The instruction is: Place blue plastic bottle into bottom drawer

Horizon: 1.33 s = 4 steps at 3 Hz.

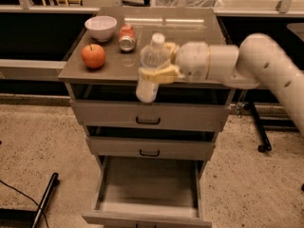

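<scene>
Blue plastic bottle [152,57]: clear, bluish tint, white cap, pale label on the lower body, slightly tilted. It is held in the air over the front edge of the cabinet top [199,37], its base hanging in front of the top drawer. Gripper [157,74] reaches in from the right with yellowish fingers clamped round the bottle's middle. Bottom drawer [148,212] is pulled open below, grey inside. Apple [93,56], bowl [100,27] and can [127,37] sit on top.
</scene>
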Available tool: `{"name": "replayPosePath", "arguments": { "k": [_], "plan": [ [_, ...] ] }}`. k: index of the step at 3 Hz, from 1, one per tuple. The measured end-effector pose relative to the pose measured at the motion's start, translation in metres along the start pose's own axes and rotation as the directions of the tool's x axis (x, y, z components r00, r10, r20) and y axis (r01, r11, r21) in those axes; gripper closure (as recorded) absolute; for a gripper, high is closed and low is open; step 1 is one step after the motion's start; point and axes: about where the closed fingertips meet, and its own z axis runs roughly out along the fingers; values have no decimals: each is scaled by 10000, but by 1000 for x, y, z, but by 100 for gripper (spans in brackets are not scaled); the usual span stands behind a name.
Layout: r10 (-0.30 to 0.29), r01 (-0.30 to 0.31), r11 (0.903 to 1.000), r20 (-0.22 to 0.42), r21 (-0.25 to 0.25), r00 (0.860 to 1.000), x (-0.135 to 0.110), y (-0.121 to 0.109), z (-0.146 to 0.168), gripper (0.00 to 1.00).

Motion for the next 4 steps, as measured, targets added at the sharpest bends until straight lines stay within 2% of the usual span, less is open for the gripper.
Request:
{"name": "replayPosePath", "arguments": {
  "k": [1,2,3,4],
  "plan": [
    [-411,399,9983,-280,-435,9988,93,14,16,100],
    [293,-338,9966,-606,-747,9977,188,35,17,100],
    [293,-338,9966,-606,-747,9977,188,35,17,100],
    [495,-525,9981,-882,-318,9949,204,36,22,100]
  ]
}}
